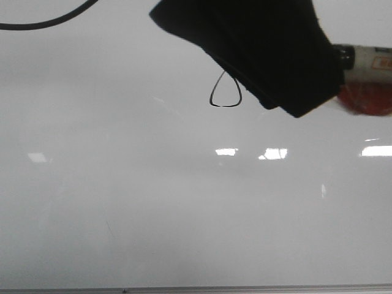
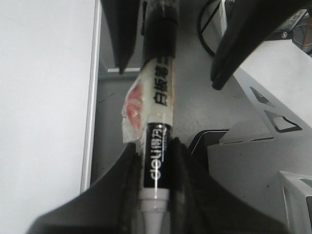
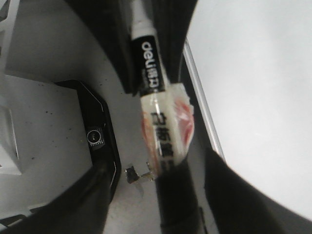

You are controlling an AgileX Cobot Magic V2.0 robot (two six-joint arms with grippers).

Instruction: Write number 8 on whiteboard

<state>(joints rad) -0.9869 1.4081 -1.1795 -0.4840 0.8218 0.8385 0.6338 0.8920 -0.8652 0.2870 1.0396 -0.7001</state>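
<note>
The whiteboard point(image 1: 184, 214) fills the front view. On it is a thin black teardrop loop, the lower part of the number 8 point(image 1: 224, 105); its upper part is hidden behind my dark left gripper point(image 1: 331, 67). My left gripper point(image 2: 155, 144) is shut on a marker point(image 2: 158, 97) with a black band, a white label and red tape. The marker's pale grey end lies back between the fingers. My right gripper point(image 3: 157, 161) is open, with its fingers on either side of the marker's black far end and gaps on both sides. The marker point(image 1: 370, 64) sticks out to the right in the front view.
A black cable point(image 1: 49, 23) curves across the board's top left. A metal edge strip point(image 1: 196, 288) runs along the bottom. White light reflections point(image 1: 272, 153) lie mid-board. Beside the board's edge point(image 3: 202, 117) are the grey robot base and a black camera housing point(image 3: 95, 136).
</note>
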